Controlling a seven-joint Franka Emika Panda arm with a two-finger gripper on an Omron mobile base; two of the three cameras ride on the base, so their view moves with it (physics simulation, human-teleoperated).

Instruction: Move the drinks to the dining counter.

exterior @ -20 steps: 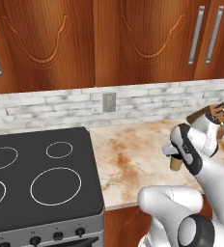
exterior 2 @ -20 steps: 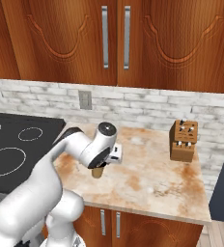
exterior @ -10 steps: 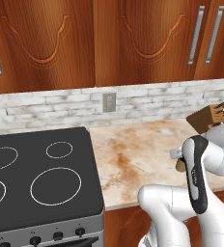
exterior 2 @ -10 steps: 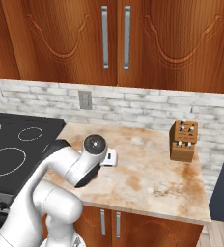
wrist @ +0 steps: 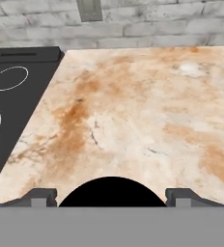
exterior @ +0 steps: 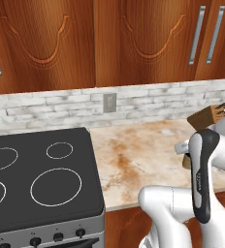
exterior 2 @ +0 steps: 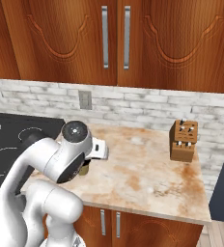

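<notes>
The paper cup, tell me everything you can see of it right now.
The paper cup shows as a round black opening between the two finger tips at the bottom of the hand view, one tip on each side. In the right base view a tan-brown sliver of it peeks out under the hand, over the marble-look counter near the stove. Whether it touches the counter is hidden.

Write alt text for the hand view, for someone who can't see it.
The dark round mouth of the paper cup sits at the bottom between the tool's two fingertips. Beyond it stretches a beige, rust-veined counter, with a black stove at left and a white-brick backsplash behind.
</notes>
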